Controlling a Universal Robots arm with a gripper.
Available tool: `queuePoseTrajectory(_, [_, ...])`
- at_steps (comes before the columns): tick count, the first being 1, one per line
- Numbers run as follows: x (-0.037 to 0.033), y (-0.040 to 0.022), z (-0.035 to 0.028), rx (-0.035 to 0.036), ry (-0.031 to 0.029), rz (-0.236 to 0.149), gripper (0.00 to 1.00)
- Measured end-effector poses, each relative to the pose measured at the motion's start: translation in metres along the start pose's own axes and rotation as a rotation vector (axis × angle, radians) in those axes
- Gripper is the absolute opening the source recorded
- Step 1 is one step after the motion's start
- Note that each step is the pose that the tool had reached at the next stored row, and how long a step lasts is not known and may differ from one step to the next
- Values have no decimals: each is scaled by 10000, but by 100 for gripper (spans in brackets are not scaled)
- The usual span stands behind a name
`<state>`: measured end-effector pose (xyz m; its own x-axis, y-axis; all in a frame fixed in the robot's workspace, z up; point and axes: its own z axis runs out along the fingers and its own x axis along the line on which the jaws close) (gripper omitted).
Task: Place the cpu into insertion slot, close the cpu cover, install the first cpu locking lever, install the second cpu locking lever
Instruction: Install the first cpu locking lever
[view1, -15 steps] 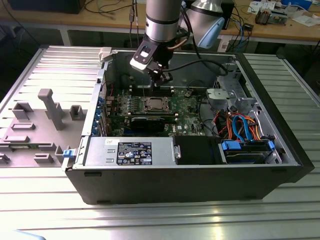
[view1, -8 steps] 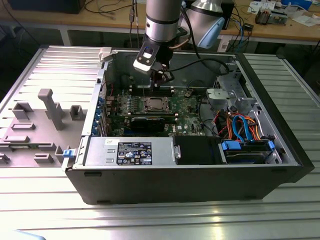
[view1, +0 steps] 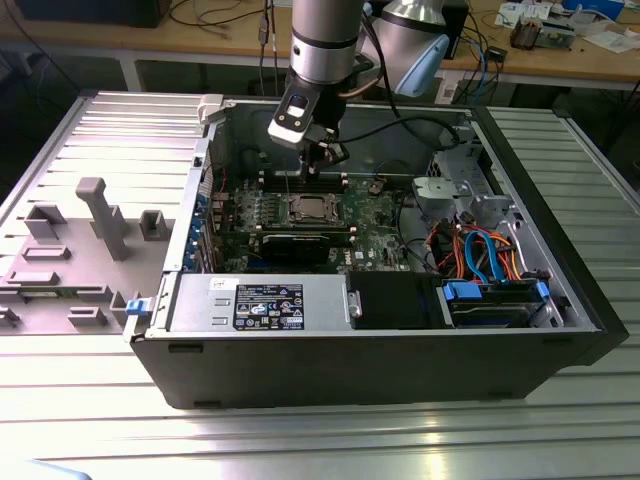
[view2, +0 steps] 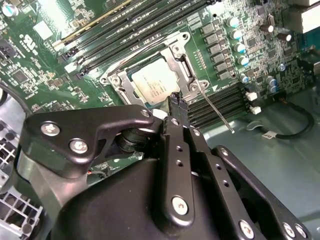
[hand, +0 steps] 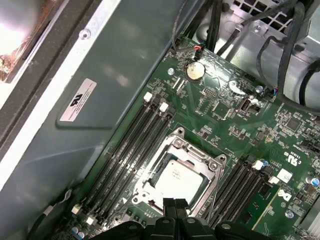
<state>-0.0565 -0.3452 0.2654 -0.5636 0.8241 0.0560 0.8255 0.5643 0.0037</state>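
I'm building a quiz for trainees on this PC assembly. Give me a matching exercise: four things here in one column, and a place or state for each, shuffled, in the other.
1. cpu
2. cpu cover
3. locking lever
4. gripper

A. thin rod slanting over memory slots
B. silver frame lying around the chip
C. poised just beside the chip, shut
D. seated flat, grey top showing through the frame

Pairs: 1-D, 2-B, 3-A, 4-C.

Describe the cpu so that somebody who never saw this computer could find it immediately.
Inside the open computer case, look at the green motherboard. Near its middle, between two banks of long black memory slots, lies the cpu. It is the only flat, dull silver square there, framed by the cpu cover.
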Motion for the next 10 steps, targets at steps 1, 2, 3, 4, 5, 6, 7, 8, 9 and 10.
queuePoseTrajectory(1, [0, 0, 0, 13, 1, -219, 11])
queuePoseTrajectory(2, [0, 0, 1, 25, 2, -478, 11])
queuePoseTrajectory(3, [0, 0, 1, 33, 3, -620, 11])
queuePoseTrajectory(4, [0, 0, 1, 42, 3, -776, 11])
queuePoseTrajectory(5, [0, 0, 1, 52, 4, -954, 11])
queuePoseTrajectory(6, [0, 0, 1, 59, 4, -1074, 11])
queuePoseTrajectory(7, [0, 0, 1, 67, 5, -1236, 11])
queuePoseTrajectory(8, [0, 0, 1, 71, 4, -1347, 11])
queuePoseTrajectory(9, [-1, 1, 1, 72, -2, -1477, 11])
queuePoseTrajectory(10, [-1, 1, 1, 66, -11, -1579, 11])
